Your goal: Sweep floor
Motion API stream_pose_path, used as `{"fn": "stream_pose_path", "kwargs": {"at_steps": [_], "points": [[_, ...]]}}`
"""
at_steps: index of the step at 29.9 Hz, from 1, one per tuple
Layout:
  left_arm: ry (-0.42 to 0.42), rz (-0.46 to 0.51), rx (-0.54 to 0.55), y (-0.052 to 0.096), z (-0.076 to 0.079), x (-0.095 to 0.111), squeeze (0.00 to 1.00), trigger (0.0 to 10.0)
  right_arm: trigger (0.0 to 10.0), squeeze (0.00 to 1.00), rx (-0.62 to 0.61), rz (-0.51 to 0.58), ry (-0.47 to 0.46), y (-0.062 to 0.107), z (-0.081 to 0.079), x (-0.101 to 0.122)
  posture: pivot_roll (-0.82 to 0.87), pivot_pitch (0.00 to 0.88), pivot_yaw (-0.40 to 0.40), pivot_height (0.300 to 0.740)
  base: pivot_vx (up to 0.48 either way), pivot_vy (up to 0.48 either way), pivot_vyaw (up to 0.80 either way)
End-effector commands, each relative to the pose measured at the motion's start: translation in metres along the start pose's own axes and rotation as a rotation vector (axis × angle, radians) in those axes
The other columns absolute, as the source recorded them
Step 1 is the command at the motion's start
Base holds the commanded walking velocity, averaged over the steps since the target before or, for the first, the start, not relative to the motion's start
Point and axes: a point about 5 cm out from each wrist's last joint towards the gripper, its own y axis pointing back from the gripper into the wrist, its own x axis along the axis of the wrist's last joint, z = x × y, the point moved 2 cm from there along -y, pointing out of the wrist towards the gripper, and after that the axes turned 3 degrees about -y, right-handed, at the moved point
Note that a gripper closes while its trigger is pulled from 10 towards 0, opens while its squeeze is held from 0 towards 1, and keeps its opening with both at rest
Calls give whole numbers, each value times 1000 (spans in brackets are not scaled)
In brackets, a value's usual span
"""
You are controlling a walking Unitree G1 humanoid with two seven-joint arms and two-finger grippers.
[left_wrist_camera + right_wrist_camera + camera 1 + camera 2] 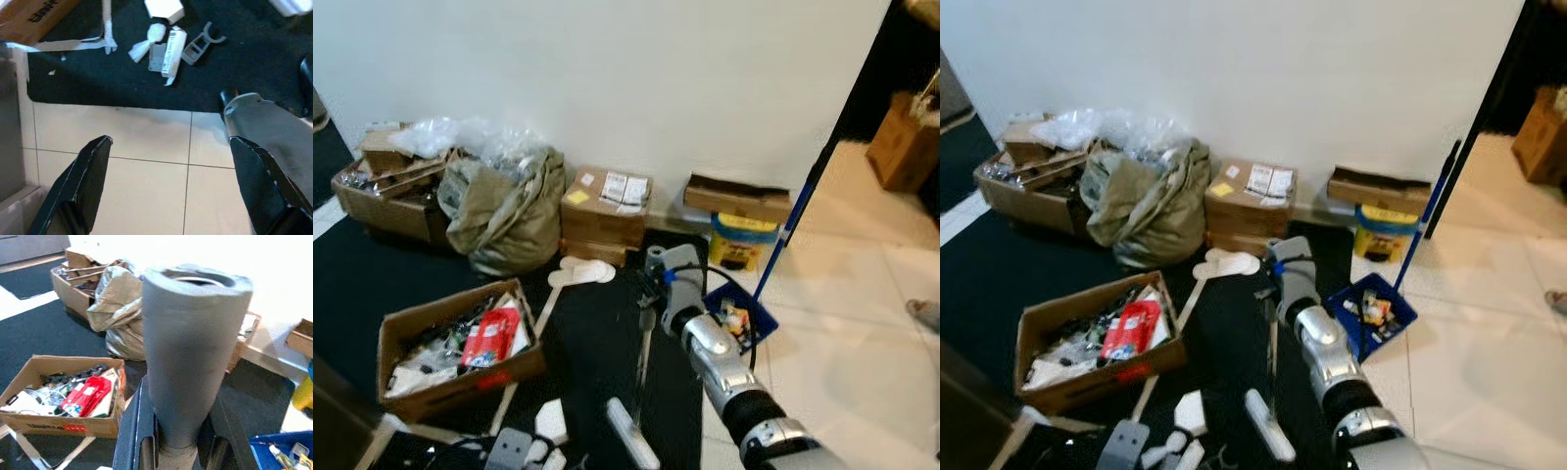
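My right gripper (655,286) is shut on the grey foam grip (193,357) of a broom, held upright over the black carpet (592,343). Its thin shaft (644,352) runs down to a white head (631,436) on the carpet. Just right of it a blue dustpan (744,318) with litter inside sits on the tile edge, its long blue pole (793,225) leaning up to the wall corner. My left gripper (170,142) hangs open above beige tiles, near the carpet's edge, where white scraps and a grey clip (166,46) lie.
An open cardboard box (460,348) with a red packet lies on the left of the carpet. An olive bag (504,211), taped boxes (607,211) and a yellow bucket (742,240) line the wall. White slippers (579,272) lie nearby. A person's foot (925,313) shows at the right edge.
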Motion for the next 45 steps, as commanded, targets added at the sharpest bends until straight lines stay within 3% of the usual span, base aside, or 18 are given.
{"fn": "stream_pose_path", "kwargs": {"at_steps": [1,7,33,39,45], "points": [[-17,-7,-3,0,1,-1,0,10000,10000,0,10,38,12,-2,-1,9,-81,21,14,740,0,0,0],[-26,1,-1,0,-1,1,0,10000,10000,0,39,53,2,-4,-8,12,-80,22,16,740,0,0,0],[-14,-15,14,1,-10,-8,0,10000,10000,0,47,50,-5,-3,-10,11,-87,28,19,740,0,0,0],[-31,-16,21,2,-13,-12,0,10000,10000,0,-4,20,-39,7,5,-2,-105,42,33,740,0,0,0],[-40,-17,26,2,-16,-12,0,10000,10000,0,-6,23,-40,6,5,-1,-102,41,40,740,0,86,0]]}}
